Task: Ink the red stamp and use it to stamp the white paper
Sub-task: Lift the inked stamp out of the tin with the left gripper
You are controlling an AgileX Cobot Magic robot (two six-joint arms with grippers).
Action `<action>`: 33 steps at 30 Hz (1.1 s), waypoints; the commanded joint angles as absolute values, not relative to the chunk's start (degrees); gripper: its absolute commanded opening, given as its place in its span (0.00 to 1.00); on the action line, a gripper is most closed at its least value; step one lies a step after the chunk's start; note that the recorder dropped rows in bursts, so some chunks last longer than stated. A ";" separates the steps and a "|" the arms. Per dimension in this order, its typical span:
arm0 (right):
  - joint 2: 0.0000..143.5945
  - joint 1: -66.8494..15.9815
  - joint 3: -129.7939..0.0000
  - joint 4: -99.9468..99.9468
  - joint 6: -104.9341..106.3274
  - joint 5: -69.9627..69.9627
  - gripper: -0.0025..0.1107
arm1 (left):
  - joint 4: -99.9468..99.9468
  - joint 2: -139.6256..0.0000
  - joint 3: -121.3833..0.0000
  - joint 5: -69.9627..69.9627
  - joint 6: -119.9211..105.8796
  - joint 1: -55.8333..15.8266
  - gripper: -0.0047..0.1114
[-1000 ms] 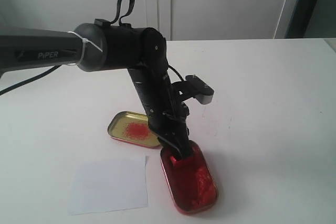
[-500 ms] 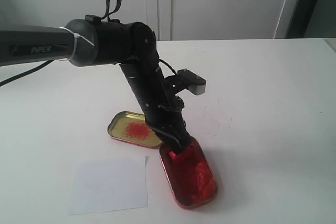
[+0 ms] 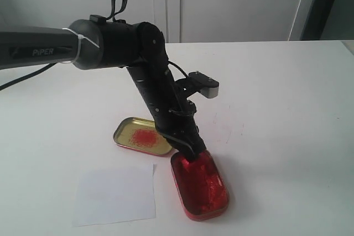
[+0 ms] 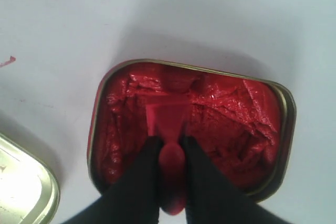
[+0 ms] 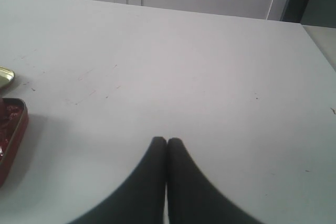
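My left gripper is shut on the red stamp, gripping its knobbed handle. The stamp's block base presses down into the ink of the oblong red tin, at the tin's far end. In the exterior view the stamp is mostly hidden behind the fingers. The white paper lies flat on the table to the left of the tin. My right gripper is shut with nothing in it, above bare table away from the tin; it does not show in the exterior view.
The gold tin lid with a red smudge lies just behind and left of the ink tin. The white table stretches to the right and back. The ink tin's edge shows in the right wrist view.
The left arm shifted slightly: its wrist moved left and up between the oldest frame and now, keeping the stamp in the tin. The tin moved a little with it.
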State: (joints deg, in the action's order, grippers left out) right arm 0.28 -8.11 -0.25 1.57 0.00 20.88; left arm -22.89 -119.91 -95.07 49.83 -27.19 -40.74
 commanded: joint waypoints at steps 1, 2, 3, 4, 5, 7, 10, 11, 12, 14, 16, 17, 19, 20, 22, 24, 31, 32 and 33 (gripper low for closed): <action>0.00 -7.83 0.00 1.72 0.00 19.90 0.02 | -24.05 -119.26 -95.42 51.25 -27.39 -40.69 0.04; 0.00 -7.83 0.00 1.72 0.00 19.90 0.02 | -24.05 -119.26 -95.42 51.50 -27.39 -40.69 0.04; 0.00 -7.83 0.00 1.72 0.00 19.90 0.02 | -24.05 -119.26 -95.42 51.75 -26.75 -40.69 0.04; 0.00 -7.83 0.00 1.72 0.00 19.90 0.02 | -24.05 -119.26 -95.42 52.06 -26.21 -40.69 0.04; 0.00 -7.83 0.00 1.72 0.00 19.90 0.02 | -24.05 -119.26 -95.42 52.31 -25.94 -40.69 0.04; 0.00 -7.83 0.00 1.72 0.00 19.90 0.02 | -24.05 -119.08 -95.42 52.44 -25.26 -40.69 0.04; 0.00 -7.83 0.00 1.72 0.00 19.90 0.02 | -23.49 -118.14 -95.42 51.89 -25.26 -40.69 0.04; 0.00 -7.83 0.00 1.72 0.00 19.90 0.02 | -23.49 -117.90 -95.42 51.46 -25.26 -40.69 0.04; 0.00 -7.83 0.00 1.72 0.00 19.90 0.02 | -23.34 -117.25 -95.42 51.03 -25.26 -40.69 0.04; 0.00 -7.83 0.00 1.72 0.00 19.90 0.02 | -23.06 -116.43 -95.42 50.77 -25.26 -40.69 0.04; 0.00 -7.83 0.00 1.72 0.00 19.90 0.02 | -22.31 -115.49 -95.42 50.88 -24.55 -40.69 0.04; 0.00 -7.83 0.00 1.72 0.00 19.90 0.02 | -21.43 -115.27 -95.42 51.02 -23.93 -40.69 0.04; 0.00 -7.83 0.00 1.72 0.00 19.90 0.02 | -19.56 -114.67 -95.42 51.53 -22.63 -40.69 0.04; 0.00 -7.83 0.00 1.72 0.00 19.90 0.02 | -18.79 -114.56 -95.42 51.94 -21.92 -40.69 0.04; 0.00 -7.83 0.00 1.72 0.00 19.90 0.02 | -18.54 -113.97 -95.42 52.76 -21.58 -40.69 0.04; 0.00 -7.83 0.00 1.72 0.00 19.90 0.02 | -18.54 -113.40 -95.42 53.12 -21.58 -40.69 0.04; 0.00 -7.83 0.00 1.72 0.00 19.90 0.02 | -12.77 -111.33 -95.04 55.85 -18.53 -40.69 0.04; 0.00 -7.83 0.00 1.72 0.00 19.90 0.02 | -12.34 -110.79 -94.58 56.11 -18.24 -40.69 0.04; 0.00 -7.83 0.00 1.72 0.00 19.90 0.02 | -11.76 -110.52 -93.99 56.11 -18.12 -40.69 0.04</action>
State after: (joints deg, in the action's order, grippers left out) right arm 0.28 -8.11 -0.25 1.57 0.00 20.88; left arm -13.41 -112.18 -95.07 54.05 -19.49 -40.74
